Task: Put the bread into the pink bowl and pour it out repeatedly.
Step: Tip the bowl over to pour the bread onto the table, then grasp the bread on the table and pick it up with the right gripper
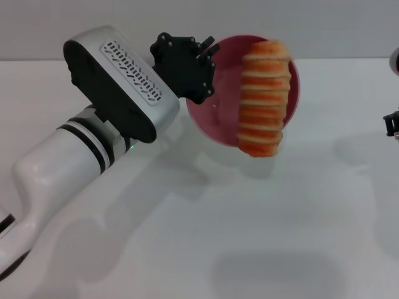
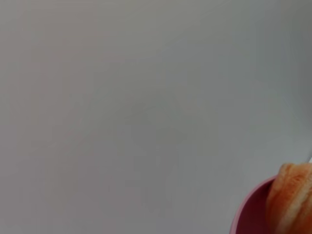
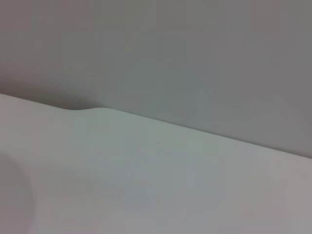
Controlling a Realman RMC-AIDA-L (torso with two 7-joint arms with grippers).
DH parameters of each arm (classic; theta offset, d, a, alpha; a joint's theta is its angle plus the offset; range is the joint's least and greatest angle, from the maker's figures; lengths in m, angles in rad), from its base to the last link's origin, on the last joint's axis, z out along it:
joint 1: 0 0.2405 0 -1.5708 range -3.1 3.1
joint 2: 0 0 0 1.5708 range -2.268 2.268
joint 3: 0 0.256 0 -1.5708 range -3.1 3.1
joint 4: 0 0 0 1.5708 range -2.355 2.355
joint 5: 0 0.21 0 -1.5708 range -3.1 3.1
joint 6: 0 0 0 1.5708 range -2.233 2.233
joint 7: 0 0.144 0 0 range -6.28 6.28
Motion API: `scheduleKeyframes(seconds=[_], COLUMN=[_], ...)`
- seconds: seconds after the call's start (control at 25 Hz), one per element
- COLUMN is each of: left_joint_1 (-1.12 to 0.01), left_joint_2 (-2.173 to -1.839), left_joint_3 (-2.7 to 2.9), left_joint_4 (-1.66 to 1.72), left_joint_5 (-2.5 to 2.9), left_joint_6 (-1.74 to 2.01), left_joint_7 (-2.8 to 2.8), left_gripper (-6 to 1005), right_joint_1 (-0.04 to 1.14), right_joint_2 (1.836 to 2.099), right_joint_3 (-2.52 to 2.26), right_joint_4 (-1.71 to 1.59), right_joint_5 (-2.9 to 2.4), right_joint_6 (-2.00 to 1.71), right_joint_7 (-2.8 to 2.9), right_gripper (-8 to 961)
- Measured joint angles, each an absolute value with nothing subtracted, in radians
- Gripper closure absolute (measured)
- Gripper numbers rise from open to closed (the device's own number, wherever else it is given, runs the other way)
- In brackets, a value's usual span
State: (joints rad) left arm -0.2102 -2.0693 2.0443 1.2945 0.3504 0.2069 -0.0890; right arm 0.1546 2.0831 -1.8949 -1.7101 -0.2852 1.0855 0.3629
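Note:
My left gripper is shut on the left rim of the pink bowl and holds it in the air, tipped on its side with the mouth facing out over the table. The bread, orange and cream striped, stands on end across the bowl's mouth near its right rim, and its lower end hangs past the rim. The left wrist view shows a bit of the bowl's rim and one end of the bread. My right gripper is only a sliver at the far right edge, parked.
The white table lies under the bowl, with shadows of the bowl and the arm on it. A grey wall runs along its far edge. The right wrist view shows only table and wall.

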Motion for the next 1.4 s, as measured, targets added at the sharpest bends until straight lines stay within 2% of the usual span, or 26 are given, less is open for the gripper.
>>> scheduleKeyframes(seconds=[1.0,1.2,1.4], left_joint_1=[-0.269,-0.295,-0.337], left_joint_2=[-2.07,-2.068,-2.069], left_joint_3=[1.936,1.918,1.904], left_joint_4=[1.271,1.306,1.406], left_joint_5=[0.345,0.218,0.079], left_joint_6=[0.246,0.125,-0.177], left_joint_7=[0.426,0.323,0.195], left_gripper=[958,958,958], right_joint_1=[0.17,0.179,0.192], right_joint_2=[2.082,2.08,2.08], right_joint_3=[-1.903,-1.901,-1.906], right_joint_4=[-1.698,-1.698,-1.699], right_joint_5=[-0.26,-0.228,-0.223], right_joint_6=[1.087,1.087,1.087], right_joint_7=[0.361,0.351,0.348], right_gripper=[945,944,942])
